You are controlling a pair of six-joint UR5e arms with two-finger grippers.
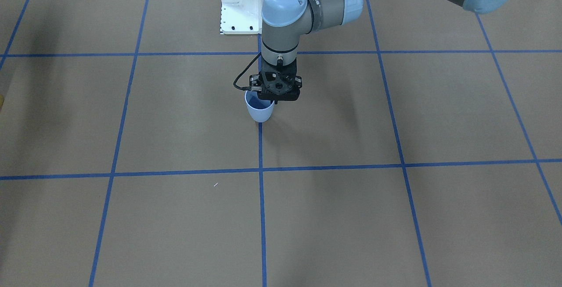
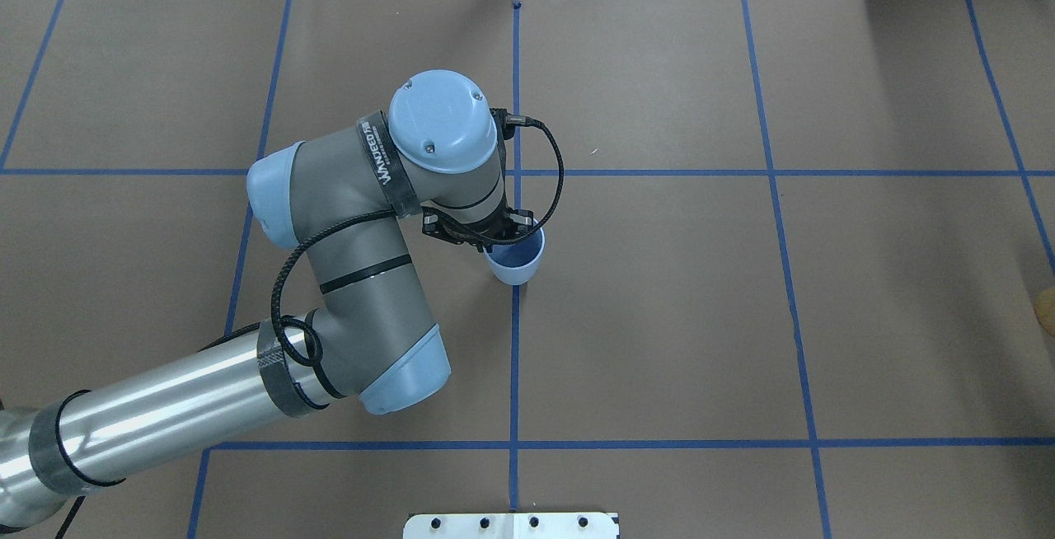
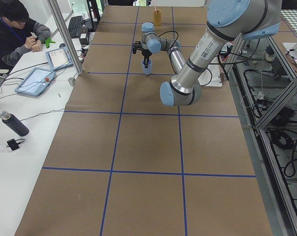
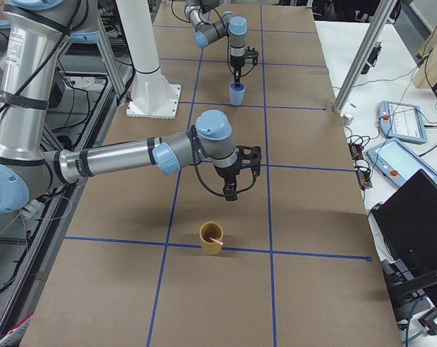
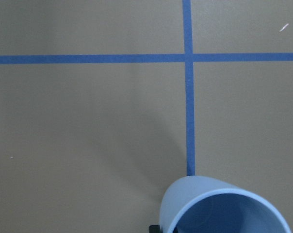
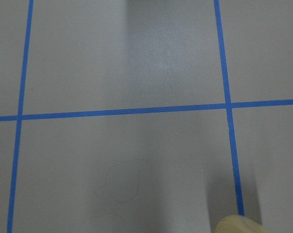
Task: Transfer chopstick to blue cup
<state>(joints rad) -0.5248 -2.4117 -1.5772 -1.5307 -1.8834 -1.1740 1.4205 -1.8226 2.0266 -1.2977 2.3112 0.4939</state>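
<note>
The blue cup point(image 1: 260, 110) stands near the table's middle on a tape line, and in the overhead view the blue cup point(image 2: 516, 264) leans a little. My left gripper point(image 1: 275, 99) comes down on its rim and looks shut on it, one finger inside. The left wrist view shows the cup's open mouth point(image 5: 226, 209), with nothing inside. The pale pink chopstick point(image 4: 215, 241) leans in a tan cup point(image 4: 210, 239) at the robot's right end of the table. My right gripper point(image 4: 231, 194) hangs just above and behind that cup; whether it is open or shut I cannot tell.
A white mounting plate point(image 1: 239, 4) sits at the robot's base. Blue tape lines grid the brown table cover. A person point(image 3: 13, 34) sits at a side desk with tablets point(image 3: 35, 81) and a bottle point(image 3: 13, 124). The tan cup's rim point(image 6: 239, 224) shows in the right wrist view.
</note>
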